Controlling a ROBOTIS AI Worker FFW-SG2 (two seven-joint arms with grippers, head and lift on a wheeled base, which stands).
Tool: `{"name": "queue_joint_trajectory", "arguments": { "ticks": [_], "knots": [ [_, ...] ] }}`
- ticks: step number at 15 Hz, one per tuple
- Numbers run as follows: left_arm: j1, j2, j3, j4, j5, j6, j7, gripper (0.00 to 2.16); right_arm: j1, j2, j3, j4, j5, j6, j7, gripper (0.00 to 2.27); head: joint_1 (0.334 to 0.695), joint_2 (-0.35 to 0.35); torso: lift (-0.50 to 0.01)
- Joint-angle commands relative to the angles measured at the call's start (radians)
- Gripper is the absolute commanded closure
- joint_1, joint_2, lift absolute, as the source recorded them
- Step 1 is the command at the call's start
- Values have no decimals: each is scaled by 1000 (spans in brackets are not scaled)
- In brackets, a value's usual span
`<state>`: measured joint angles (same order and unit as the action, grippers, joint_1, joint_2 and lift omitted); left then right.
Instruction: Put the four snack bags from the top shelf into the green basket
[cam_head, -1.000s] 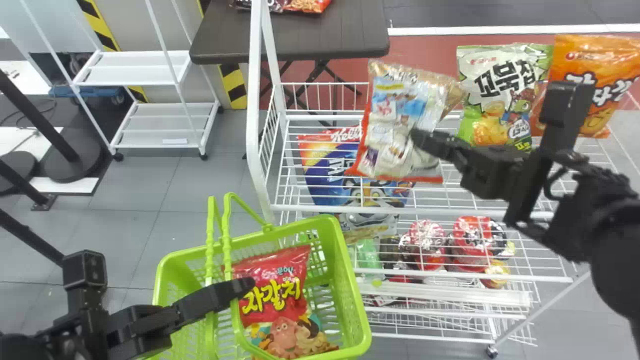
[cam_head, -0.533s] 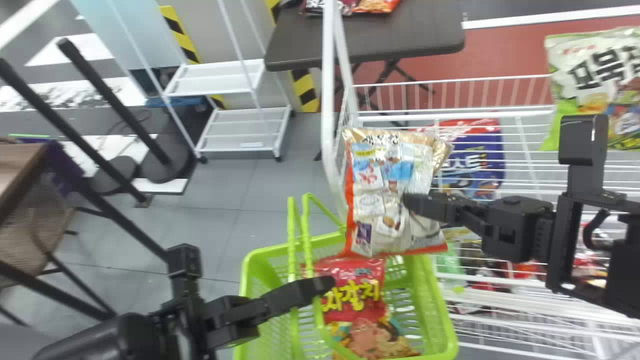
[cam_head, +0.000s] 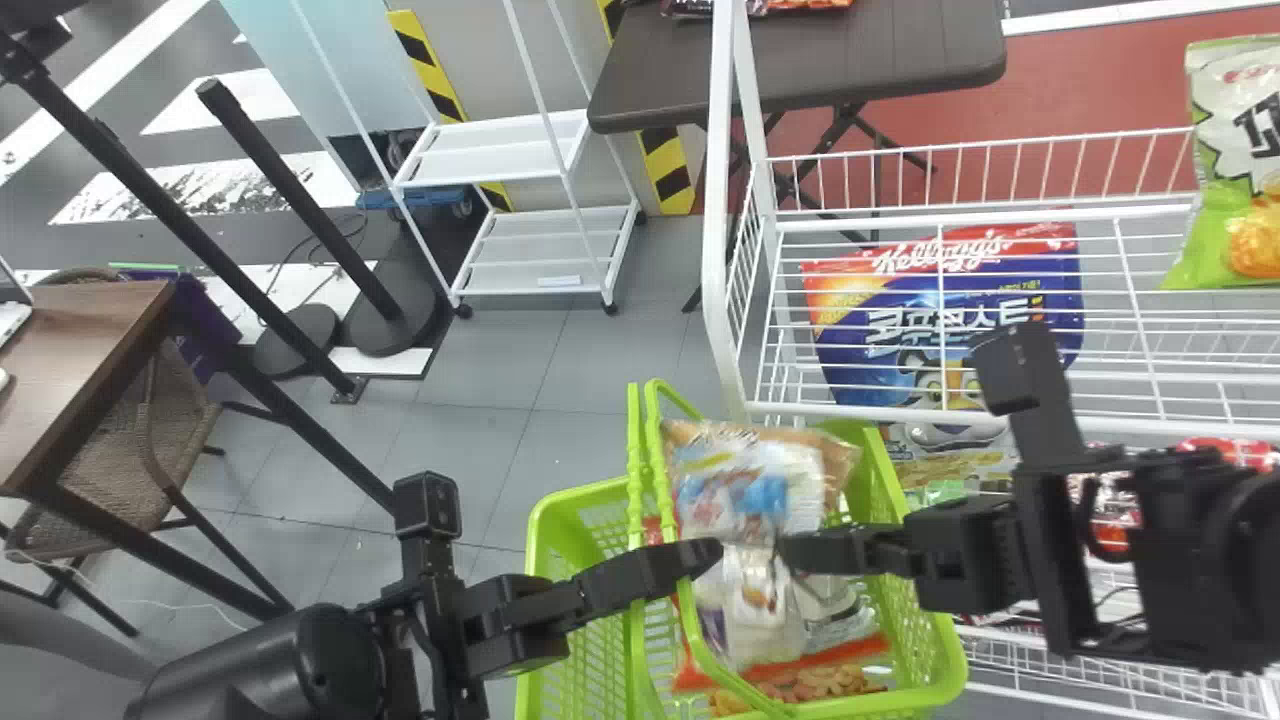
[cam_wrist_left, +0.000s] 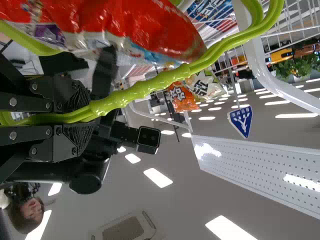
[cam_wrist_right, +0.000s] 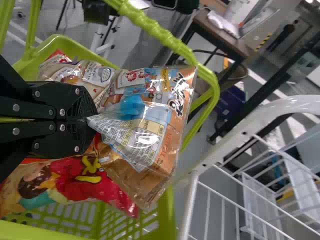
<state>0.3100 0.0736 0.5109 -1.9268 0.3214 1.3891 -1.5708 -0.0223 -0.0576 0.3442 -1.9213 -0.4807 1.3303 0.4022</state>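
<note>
Your right tool (cam_head: 785, 552), closed on the beige snack bag (cam_head: 750, 600), has it handle-side over the green basket (cam_head: 950, 645), your left tool (cam_wrist_left: 89, 115) closed round the handle (cam_wrist_left: 142, 88)

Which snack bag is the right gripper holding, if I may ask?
The tan plastic bag with blue panels; the red bag lies in the green plastic basket, and the white-and-green bag is on the white wire shelf.

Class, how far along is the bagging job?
Done: red plastic bag with yellow lettering, lying in the green plastic basket.
In hand: brown, transparent bag, held at the basket by the right pincer.
Remaining: white-green bag and orange bag, on the white wire shelf.
</note>
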Motion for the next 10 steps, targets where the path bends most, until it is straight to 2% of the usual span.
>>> {"name": "queue_joint_trajectory", "arguments": {
  "ticks": [1,4,6,7,9,10],
  "knots": [
    [0,0,-2,-1,1,0,-10,2148,-64,5,78,91,7,-3,-31,2246,695,350,0],
    [1,-2,-6,-8,2,3,-10,2148,-160,59,147,263,16,-39,-40,2246,695,350,0],
    [3,-2,-6,-9,2,3,-10,2148,-209,59,197,361,14,-88,-40,2186,695,350,0],
    [5,0,-6,-11,4,3,-10,2148,-216,59,202,378,16,-88,-39,1841,695,350,0],
    [5,0,-5,-11,4,3,-10,2148,-209,59,188,373,2,-61,-26,-2,695,350,0],
    [5,0,-5,-9,4,0,-10,2148,-200,59,164,357,-12,-30,-6,-2,695,350,0]
  ]
}}
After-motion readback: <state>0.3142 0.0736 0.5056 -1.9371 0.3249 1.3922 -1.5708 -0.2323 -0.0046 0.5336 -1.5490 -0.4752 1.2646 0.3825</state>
